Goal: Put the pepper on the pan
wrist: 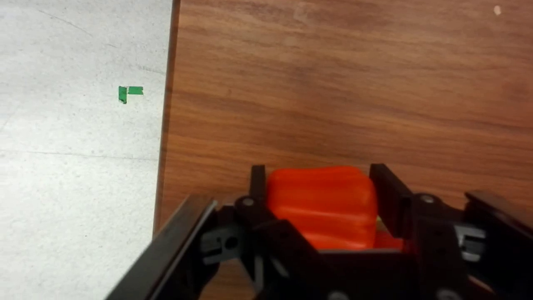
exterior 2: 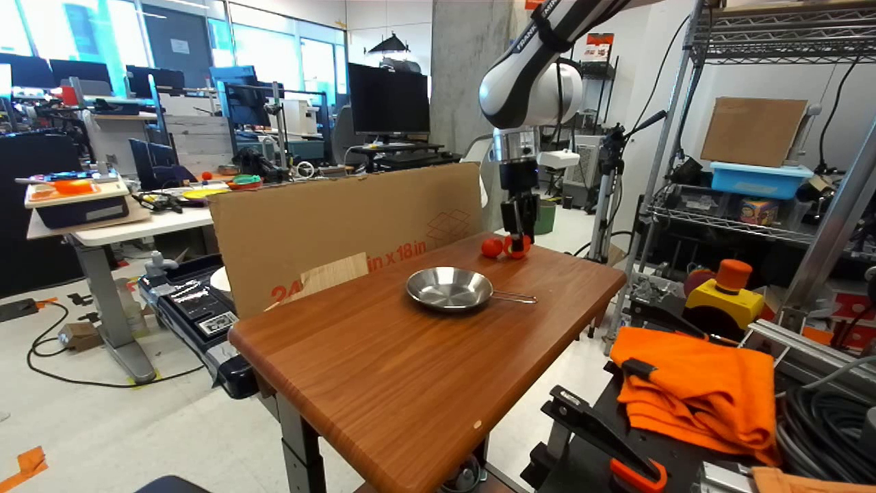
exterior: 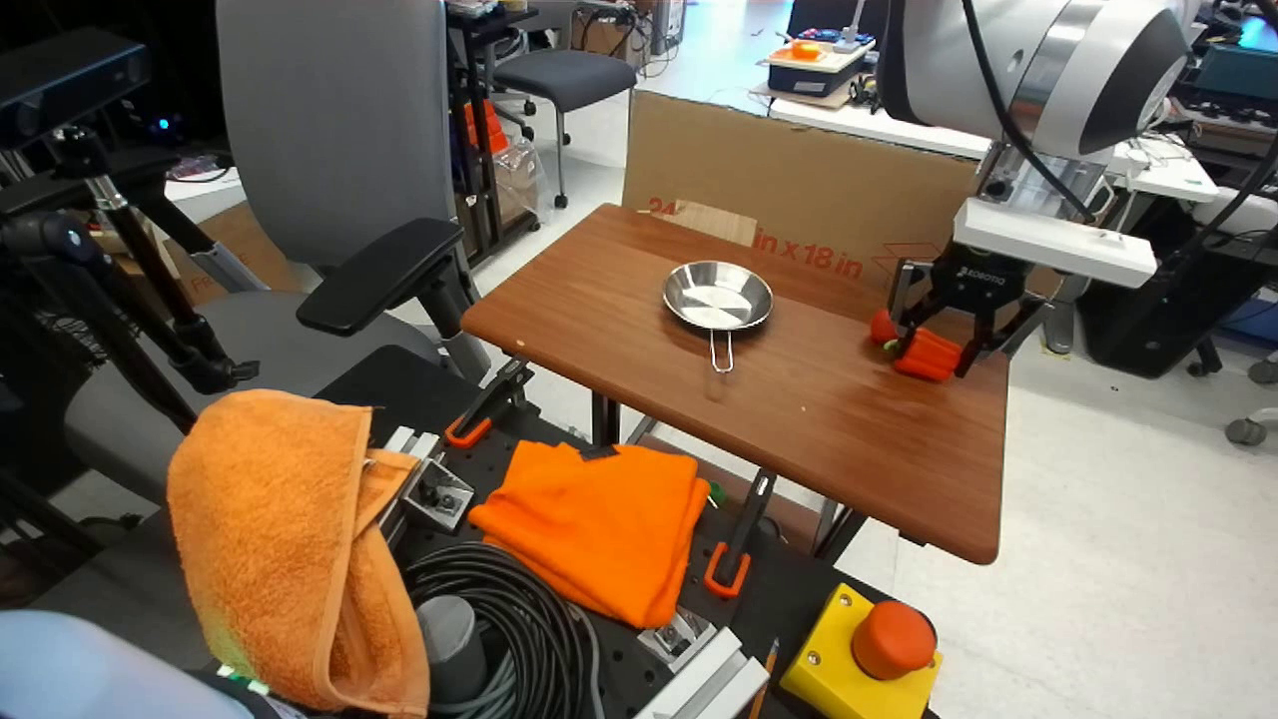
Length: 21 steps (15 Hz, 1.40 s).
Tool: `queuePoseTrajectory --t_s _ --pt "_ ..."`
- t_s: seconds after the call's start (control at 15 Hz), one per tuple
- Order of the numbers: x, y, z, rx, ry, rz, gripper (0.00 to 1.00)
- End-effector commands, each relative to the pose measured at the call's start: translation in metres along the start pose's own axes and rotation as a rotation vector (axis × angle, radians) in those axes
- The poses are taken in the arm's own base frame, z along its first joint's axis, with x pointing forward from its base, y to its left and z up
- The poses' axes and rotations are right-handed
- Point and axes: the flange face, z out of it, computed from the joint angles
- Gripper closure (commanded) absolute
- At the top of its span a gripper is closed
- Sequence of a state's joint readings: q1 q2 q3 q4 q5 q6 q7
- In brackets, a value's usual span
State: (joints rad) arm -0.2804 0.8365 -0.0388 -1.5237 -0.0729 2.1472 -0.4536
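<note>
With its fingers [wrist: 258, 183] parted about midway, the end effector [wrist: 318, 183] is clamped on the orange-red pepper [exterior: 929, 357], one finger at each end. The pepper lies on its side on the desk [exterior: 799, 419], beneath the end effector, its long axis running from finger to finger, its green stem [exterior: 891, 347] by the finger nearer the pan [exterior: 718, 297], which sits well apart from the end effector.

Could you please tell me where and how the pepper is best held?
Likely by its two ends, coming from above: the pepper lies on its side, so the fingers can press both ends, as they appear to now; a round red piece beside it may crowd a sideways approach.
</note>
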Motion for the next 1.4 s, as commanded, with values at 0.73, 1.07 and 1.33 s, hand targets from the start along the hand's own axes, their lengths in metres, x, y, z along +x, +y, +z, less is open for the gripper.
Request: queuePoseTrajectory --t_s 0.73,1.07,1.33 --pt "-0.033 -0.041 -0.11 -0.062 0.113 0.206 0.62" --pt "-0.039 -0.072 -0.121 -0.07 0.113 0.211 0.62" --pt "-0.045 -0.099 -0.123 -0.074 0.101 0.191 0.62"
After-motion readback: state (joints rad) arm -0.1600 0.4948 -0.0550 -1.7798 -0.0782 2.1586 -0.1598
